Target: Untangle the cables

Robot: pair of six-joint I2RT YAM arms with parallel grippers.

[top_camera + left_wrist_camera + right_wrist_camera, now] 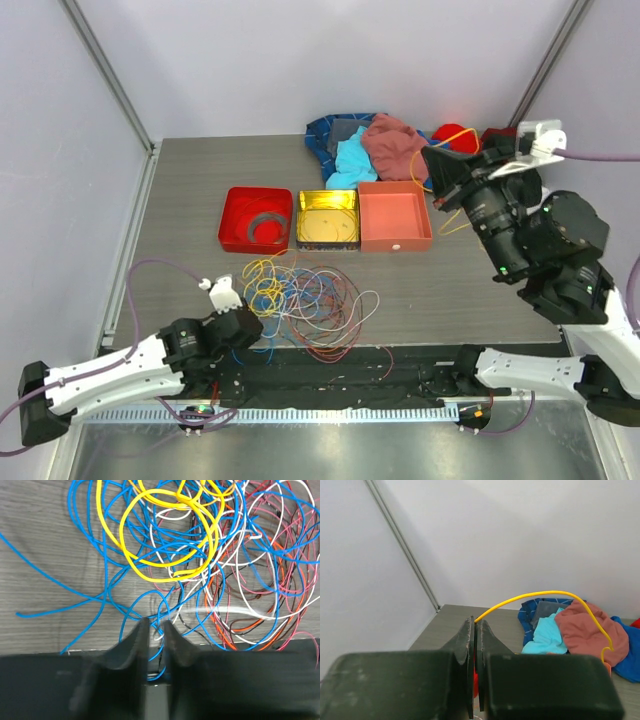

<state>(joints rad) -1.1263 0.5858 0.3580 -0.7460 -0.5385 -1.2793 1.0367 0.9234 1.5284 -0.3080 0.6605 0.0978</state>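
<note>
The cables (pixel 300 298) lie in a loose tangle on the table in front of the trays; blue, yellow, white, orange and pink loops fill the left wrist view (pixel 200 555). My left gripper (pixel 228 297) sits low at the tangle's near left edge. In its own view the left gripper (pixel 156 626) has its jaws nearly together on a blue cable (pixel 161 652) that runs between them. My right gripper (pixel 436 166) is raised at the back right, shut on a yellow cable (pixel 540 596) that arcs away over the clothes and also shows in the top view (pixel 447 136).
A red tray (pixel 228 222), a yellow tray (pixel 328 241) and a salmon tray (pixel 394 240) stand in a row behind the tangle. A heap of coloured clothes (pixel 365 145) lies at the back. A black strip (pixel 340 368) runs along the near edge.
</note>
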